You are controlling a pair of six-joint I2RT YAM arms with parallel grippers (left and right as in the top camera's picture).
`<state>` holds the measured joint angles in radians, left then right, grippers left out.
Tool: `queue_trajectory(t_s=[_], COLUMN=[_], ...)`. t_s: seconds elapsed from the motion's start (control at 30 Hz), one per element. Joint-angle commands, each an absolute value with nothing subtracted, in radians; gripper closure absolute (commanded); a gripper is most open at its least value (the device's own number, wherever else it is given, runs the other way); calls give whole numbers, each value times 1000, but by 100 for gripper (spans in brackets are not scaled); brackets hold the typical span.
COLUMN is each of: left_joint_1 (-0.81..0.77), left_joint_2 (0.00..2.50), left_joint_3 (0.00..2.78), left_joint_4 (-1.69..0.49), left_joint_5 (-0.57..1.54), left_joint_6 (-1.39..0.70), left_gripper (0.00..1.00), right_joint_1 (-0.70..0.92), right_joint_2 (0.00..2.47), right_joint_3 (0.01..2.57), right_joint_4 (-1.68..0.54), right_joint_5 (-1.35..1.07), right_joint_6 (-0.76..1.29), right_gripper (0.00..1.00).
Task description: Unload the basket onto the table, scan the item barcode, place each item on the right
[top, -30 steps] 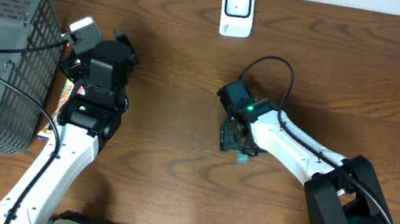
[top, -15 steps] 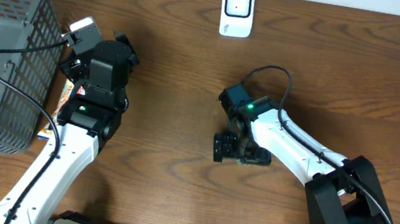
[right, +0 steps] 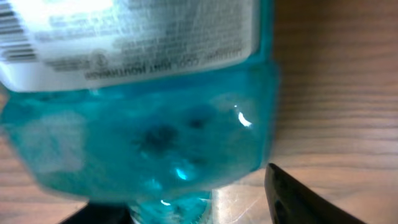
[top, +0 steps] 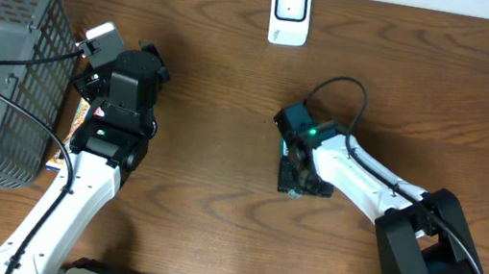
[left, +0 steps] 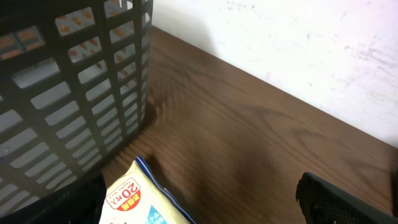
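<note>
The right gripper (top: 301,178) straddles the teal bottle (right: 143,124), one jaw on either side. I cannot tell whether it grips. Its wrist points down. The left gripper (left: 199,202) gapes wide over a packet (left: 140,199), with the basket (left: 74,93) just to its left.

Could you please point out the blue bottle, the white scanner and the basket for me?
blue bottle (right: 149,130), right wrist view, clear blue body below the label.
white scanner (top: 291,8), overhead view, its top face.
basket (top: 51,1), overhead view, its right wall.
</note>
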<state>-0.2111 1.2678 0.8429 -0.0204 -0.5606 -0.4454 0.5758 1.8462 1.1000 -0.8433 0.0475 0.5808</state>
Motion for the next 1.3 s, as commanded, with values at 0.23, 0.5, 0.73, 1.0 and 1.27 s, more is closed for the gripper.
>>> queue_trajectory(t_s=[0.23, 0.5, 0.73, 1.0, 1.27], left_joint_1=[-206, -206, -206, -206, -206], left_joint_2=[1274, 1274, 1274, 1274, 1274], left_joint_3=[835, 835, 835, 835, 835], left_joint_4=[-23, -35, -77, -78, -78], left_joint_5=[-584, -584, -584, -584, -584], left_joint_6=[-447, -448, -447, -447, -447], left_gripper=[2, 2, 2, 2, 2], right_joint_1=[566, 562, 562, 565, 564], right_joint_2=[1839, 1838, 1806, 1703, 1638], right_joint_3=[998, 1031, 1172, 1323, 1345], right_joint_4=[-764, -707, -774, -949, -1001], right_joint_5=[9, 5, -2, 153, 147], right_joint_6=[587, 586, 470, 298, 258], right_gripper=[73, 83, 88, 86, 82])
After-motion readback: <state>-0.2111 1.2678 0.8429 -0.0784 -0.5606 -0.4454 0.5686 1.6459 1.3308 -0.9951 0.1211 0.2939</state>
